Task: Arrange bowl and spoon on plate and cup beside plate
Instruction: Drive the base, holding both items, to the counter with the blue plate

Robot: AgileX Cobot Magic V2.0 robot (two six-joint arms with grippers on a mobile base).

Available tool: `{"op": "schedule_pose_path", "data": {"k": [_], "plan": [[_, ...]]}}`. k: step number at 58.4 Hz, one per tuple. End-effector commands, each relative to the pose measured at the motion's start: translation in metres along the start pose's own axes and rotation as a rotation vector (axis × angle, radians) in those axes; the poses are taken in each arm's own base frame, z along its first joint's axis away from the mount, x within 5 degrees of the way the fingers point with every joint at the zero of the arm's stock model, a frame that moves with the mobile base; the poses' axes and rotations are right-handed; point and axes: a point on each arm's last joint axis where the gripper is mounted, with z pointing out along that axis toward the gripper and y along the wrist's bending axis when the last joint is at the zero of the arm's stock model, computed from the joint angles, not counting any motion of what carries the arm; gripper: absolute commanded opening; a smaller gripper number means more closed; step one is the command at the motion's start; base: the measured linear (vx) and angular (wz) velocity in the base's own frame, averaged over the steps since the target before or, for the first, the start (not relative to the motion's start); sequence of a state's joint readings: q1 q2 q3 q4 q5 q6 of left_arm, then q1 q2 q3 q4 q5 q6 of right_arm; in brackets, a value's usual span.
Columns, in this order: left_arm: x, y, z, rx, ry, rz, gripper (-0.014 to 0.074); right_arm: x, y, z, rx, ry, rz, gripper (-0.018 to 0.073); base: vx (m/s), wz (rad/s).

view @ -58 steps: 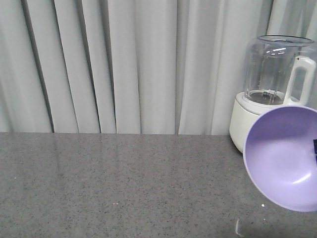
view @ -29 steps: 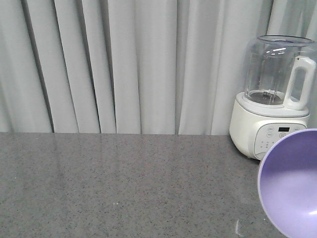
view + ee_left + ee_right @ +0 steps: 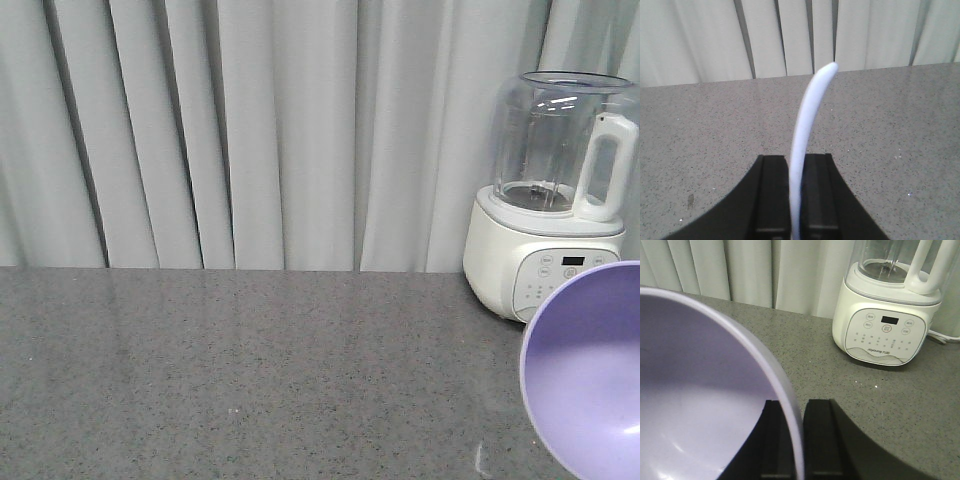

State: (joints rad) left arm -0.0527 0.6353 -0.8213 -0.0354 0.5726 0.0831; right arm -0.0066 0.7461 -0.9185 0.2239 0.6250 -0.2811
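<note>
My right gripper (image 3: 793,412) is shut on the rim of the lavender bowl (image 3: 695,390), one finger inside the wall and one outside. In the front view the bowl (image 3: 590,370) hangs tilted at the lower right, its opening facing the camera and its right part cut off by the frame edge. A pale bluish-lavender spoon (image 3: 807,115) is pinched in my left gripper (image 3: 795,167), which is shut on it. The spoon curves up and to the right above the grey counter (image 3: 700,130). The plate and the cup are out of view.
A white blender (image 3: 550,200) with a clear jug stands at the back right of the counter (image 3: 250,370), just behind the bowl; the right wrist view shows the blender (image 3: 887,315) too. Grey curtains (image 3: 250,130) hang along the counter's far edge.
The bowl dropped down and to the right over the first half second, uncovering the blender's control panel. It has held still since.
</note>
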Motion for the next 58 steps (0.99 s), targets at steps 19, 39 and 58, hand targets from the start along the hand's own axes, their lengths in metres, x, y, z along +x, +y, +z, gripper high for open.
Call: {"op": "schedule_pose_path", "data": {"k": [19,39,58], "plan": [[-0.0162,0.0000,-0.0058,0.000,-0.117,-0.001,-0.0006,-0.0161,-0.0024,-0.0069,0.026,-0.121,0.006,-0.0009,0.00,0.00],[-0.0162,0.0000,-0.0058,0.000,-0.117,-0.001,-0.0006,-0.0160,-0.0024,-0.0068,0.026,-0.120,0.006,-0.0009,0.00,0.00],[-0.0162,0.0000,-0.0058,0.000,-0.117,-0.001,-0.0006,-0.0160,-0.0024,-0.0068,0.026,-0.120,0.006,-0.0009,-0.03,0.02]]}}
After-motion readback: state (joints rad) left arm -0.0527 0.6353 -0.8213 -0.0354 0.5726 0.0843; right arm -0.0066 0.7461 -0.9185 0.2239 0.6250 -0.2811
